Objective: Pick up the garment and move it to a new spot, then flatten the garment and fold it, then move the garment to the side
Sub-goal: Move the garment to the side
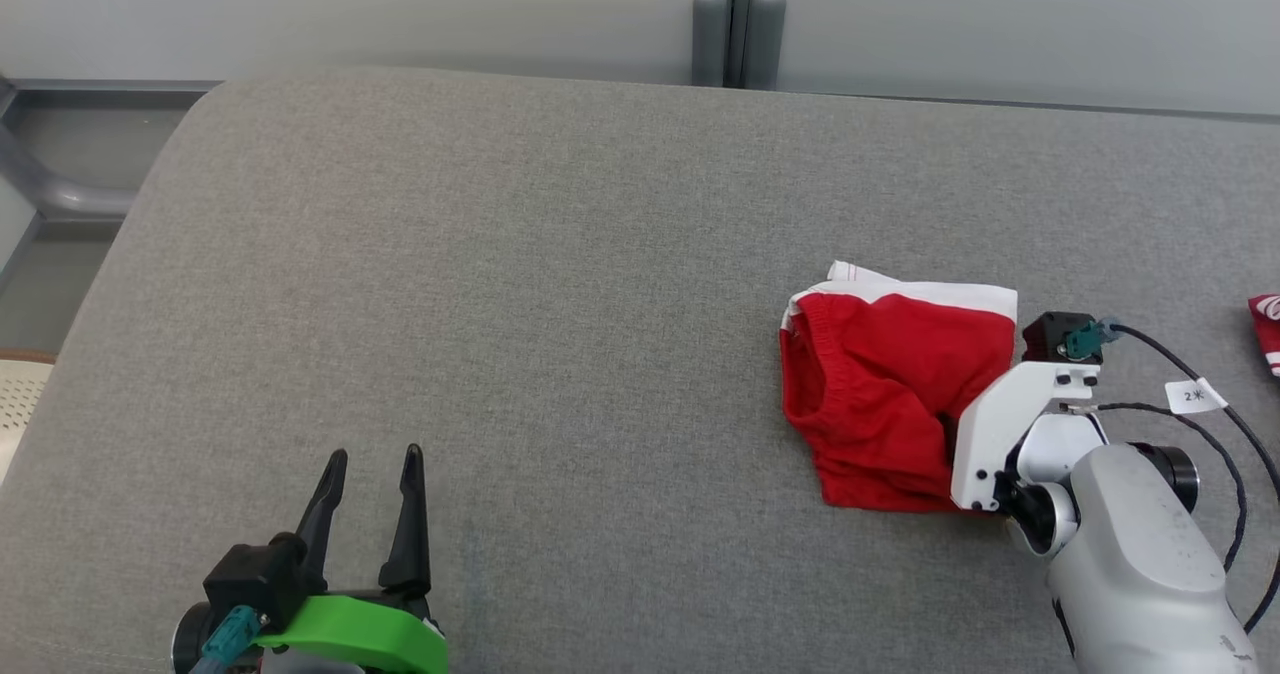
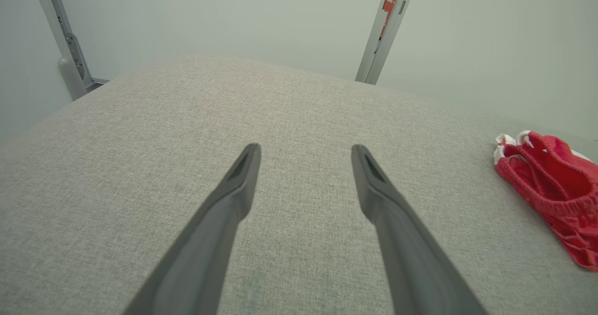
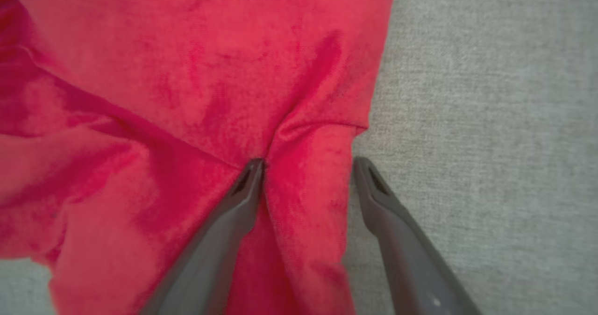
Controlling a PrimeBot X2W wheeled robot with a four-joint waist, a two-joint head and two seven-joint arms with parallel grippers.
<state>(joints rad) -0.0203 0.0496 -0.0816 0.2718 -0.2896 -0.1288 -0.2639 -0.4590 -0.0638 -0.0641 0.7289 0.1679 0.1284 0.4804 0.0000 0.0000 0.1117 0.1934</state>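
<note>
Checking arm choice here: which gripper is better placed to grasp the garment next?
Right. The right gripper is open astride a fold at the garment's edge; the left gripper sits open over the grey surface, well away from it.

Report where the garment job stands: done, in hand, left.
Done: move, flatten, fold; the red garment with white trim lies folded on the grey fabric surface. In hand: right gripper, jaws open, straddles a fold at its edge; left gripper waits open. Left: grasp, set aside.
</note>
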